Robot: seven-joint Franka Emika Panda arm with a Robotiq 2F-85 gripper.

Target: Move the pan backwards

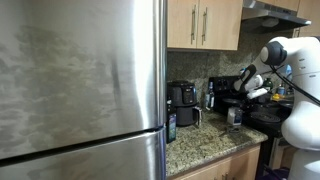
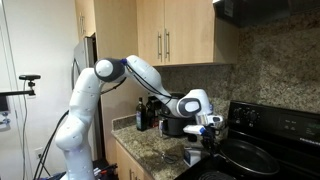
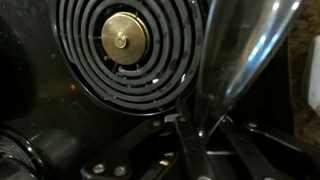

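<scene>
The pan (image 2: 248,158) is wide, round and black and sits on the stove top; in an exterior view it shows as a dark shape (image 1: 268,116) under the arm. Its long shiny handle (image 3: 235,50) runs down from the upper right of the wrist view into my jaws. My gripper (image 3: 196,135) is shut on the end of that handle. In both exterior views the gripper (image 2: 213,132) (image 1: 245,90) is at the pan's counter-side edge. The pan's bowl is out of the wrist view.
A bare coil burner (image 3: 125,45) lies beside the handle. The stove's back panel (image 2: 278,122) rises behind the pan. A small white container (image 2: 192,155) and a black air fryer (image 1: 182,100) stand on the granite counter (image 1: 205,140). A steel fridge (image 1: 80,80) fills one side.
</scene>
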